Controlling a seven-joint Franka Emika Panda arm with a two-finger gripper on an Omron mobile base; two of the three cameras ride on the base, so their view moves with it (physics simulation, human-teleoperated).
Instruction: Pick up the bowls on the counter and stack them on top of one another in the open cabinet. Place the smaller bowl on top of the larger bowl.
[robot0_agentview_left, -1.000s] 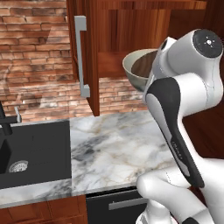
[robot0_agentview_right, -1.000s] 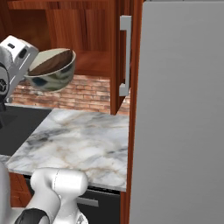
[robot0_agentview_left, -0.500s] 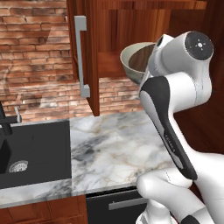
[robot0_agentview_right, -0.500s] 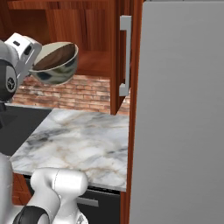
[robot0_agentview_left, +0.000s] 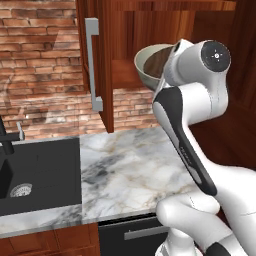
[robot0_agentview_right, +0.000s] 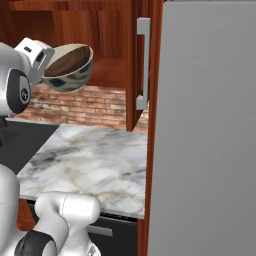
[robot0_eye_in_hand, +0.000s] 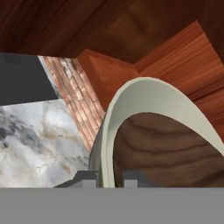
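High above the tabletop (robot0_agentview_left: 135, 165), near the open cabinet (robot0_agentview_right: 107, 70) shelf: gripper (robot0_eye_in_hand: 109, 177) pinching larger bowl (robot0_agentview_right: 70, 70) rim, nearly closed, smaller bowl (robot0_eye_in_hand: 166, 144) nesting inside; probably rigid, slippery, sliding if tilting.

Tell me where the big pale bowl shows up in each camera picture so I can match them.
Left base view: the pale bowl is upper centre, beside the arm's head, before the open cabinet.
Right base view: upper left, tilted, with the brown bowl inside.
Hand view: lower right, its rim arching over the brown bowl.
Shared landmark: the marble counter.
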